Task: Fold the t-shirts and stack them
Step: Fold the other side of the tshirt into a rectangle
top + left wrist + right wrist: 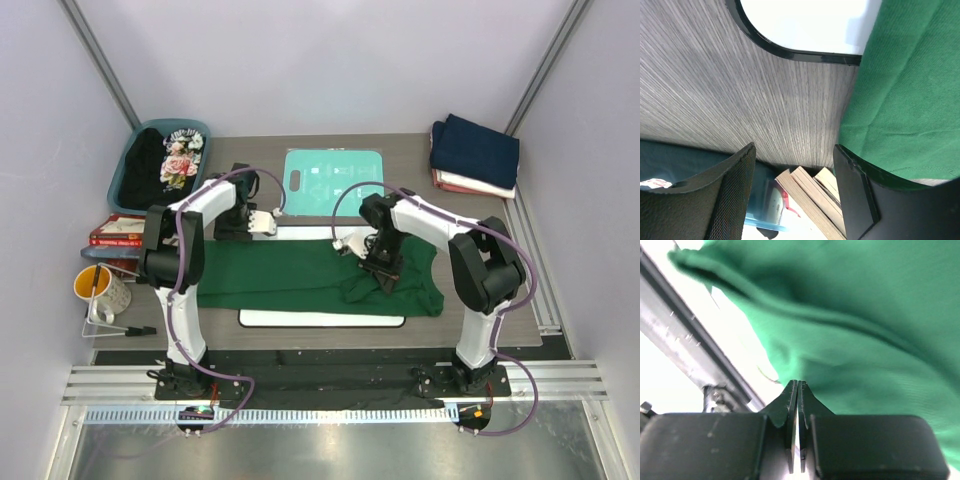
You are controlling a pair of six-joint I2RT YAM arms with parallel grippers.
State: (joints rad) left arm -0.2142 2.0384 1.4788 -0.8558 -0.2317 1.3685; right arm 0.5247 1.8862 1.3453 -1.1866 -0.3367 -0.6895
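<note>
**Right gripper (797, 386) closed at the green t-shirt (290, 275), left gripper (794, 150) open**

Your right gripper's jaws are pressed together at the shirt's rumpled right end. You cannot tell whether cloth is pinched between them. Your left gripper's fingers stand apart, holding nothing, just beside the shirt's far edge. The shirt lies spread across a white board (320, 319) on the bench (450, 335). Folded t-shirts (475, 150) sit stacked at the far right corner.

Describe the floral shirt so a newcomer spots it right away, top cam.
On the wooden table, look to the far left corner, where a blue bin sits. The black t-shirt bunched inside it is the one. It alone carries a pink-and-white flower print; the green t-shirt mid-table and the folded stack far right are plain.
</note>
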